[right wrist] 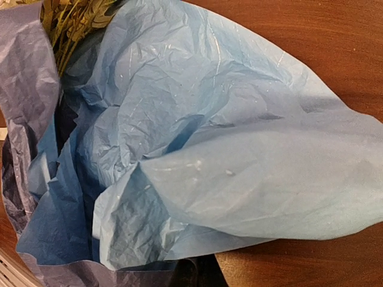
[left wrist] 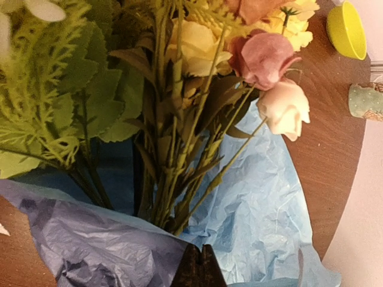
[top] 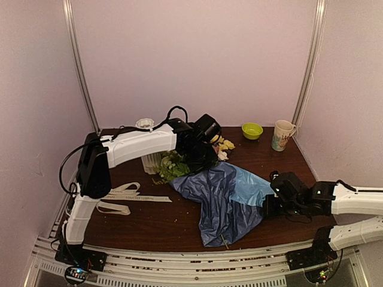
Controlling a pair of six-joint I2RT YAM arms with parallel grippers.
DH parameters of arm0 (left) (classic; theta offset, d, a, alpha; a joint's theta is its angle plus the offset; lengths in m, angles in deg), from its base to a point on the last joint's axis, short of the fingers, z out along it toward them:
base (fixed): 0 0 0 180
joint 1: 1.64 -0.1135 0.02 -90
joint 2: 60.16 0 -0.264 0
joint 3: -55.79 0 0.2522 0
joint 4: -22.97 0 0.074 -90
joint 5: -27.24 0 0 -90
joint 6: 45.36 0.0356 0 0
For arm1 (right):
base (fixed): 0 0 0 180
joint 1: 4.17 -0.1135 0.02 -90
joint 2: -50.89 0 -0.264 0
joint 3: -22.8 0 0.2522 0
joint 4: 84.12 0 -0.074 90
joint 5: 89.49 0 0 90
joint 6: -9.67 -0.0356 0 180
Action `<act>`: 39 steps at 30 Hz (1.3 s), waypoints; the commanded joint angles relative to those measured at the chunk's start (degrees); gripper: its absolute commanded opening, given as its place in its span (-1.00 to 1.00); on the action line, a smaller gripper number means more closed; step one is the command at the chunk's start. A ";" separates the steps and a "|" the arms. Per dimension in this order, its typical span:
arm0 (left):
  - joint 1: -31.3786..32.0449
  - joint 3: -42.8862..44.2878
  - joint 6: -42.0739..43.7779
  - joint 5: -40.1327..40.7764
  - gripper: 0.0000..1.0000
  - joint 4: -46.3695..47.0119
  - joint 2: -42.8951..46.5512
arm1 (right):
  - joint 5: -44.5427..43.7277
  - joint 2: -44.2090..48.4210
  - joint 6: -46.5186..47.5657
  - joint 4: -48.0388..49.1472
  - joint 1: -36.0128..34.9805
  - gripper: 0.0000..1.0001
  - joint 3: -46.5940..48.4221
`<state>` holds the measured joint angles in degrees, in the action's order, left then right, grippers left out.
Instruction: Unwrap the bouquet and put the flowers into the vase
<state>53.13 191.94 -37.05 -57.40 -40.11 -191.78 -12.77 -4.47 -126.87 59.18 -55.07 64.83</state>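
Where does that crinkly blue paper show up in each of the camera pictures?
Top external: blue paper spread mid-picture.
Left wrist: paper along the bottom, under the flower stems.
Right wrist: paper fills most of the picture.
Shared landmark: the brown table.

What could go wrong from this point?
1. The left gripper is shut where the stems meet the paper; lifting may drag paper along.
2. The right gripper looks shut on the paper's edge; thin paper may tear.
3. The vase stands half hidden under the left arm; a swing could topple it.
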 commanded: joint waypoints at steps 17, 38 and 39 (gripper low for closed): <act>-1.84 -58.06 16.29 8.85 -1.00 6.55 51.20 | -4.22 0.22 1.52 -2.38 4.98 -1.00 2.41; -8.83 -84.18 17.42 14.26 -1.00 9.68 57.81 | -3.27 -4.94 2.47 -0.34 10.17 -1.00 0.14; -8.93 -84.09 17.36 14.46 -1.00 9.68 57.81 | -3.17 -4.85 2.36 -0.34 10.44 -1.00 -0.13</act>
<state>45.06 108.17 -20.90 -46.88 -29.47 -133.57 -14.25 -9.45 -125.23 59.62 -46.17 66.19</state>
